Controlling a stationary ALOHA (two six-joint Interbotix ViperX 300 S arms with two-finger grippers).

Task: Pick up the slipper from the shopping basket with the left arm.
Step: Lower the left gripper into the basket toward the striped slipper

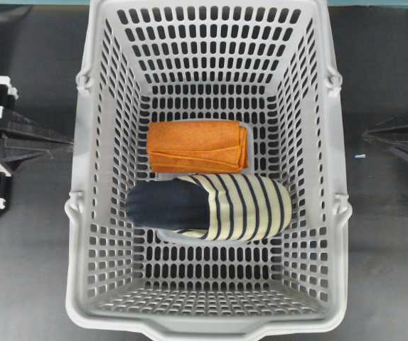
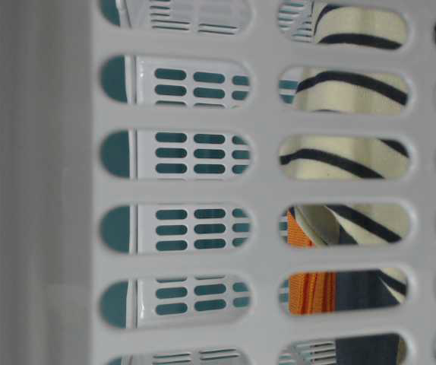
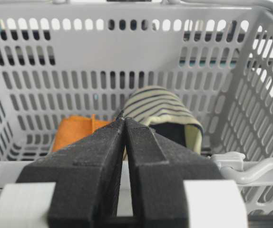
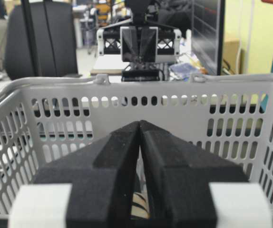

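Note:
The slipper [image 1: 211,206], cream and navy striped with a dark navy insole, lies on its side on the floor of the grey shopping basket [image 1: 83,234], toe to the right. My left gripper [image 1: 67,144] is shut and empty, outside the basket's left wall at rim height. In the left wrist view its closed tips [image 3: 124,118] point over the rim at the slipper [image 3: 160,107]. My right gripper [image 1: 366,133] is shut and empty outside the right wall. In the right wrist view its tips [image 4: 140,123] face the basket wall [image 4: 174,90]. The table-level view shows the slipper [image 2: 347,91] through the slots.
A folded orange cloth [image 1: 197,145] lies on the basket floor just behind the slipper, touching it. It also shows in the left wrist view [image 3: 74,130]. The basket's tall slotted walls and side handle hinges [image 1: 83,78] surround both. Dark tabletop [image 1: 26,270] flanks the basket.

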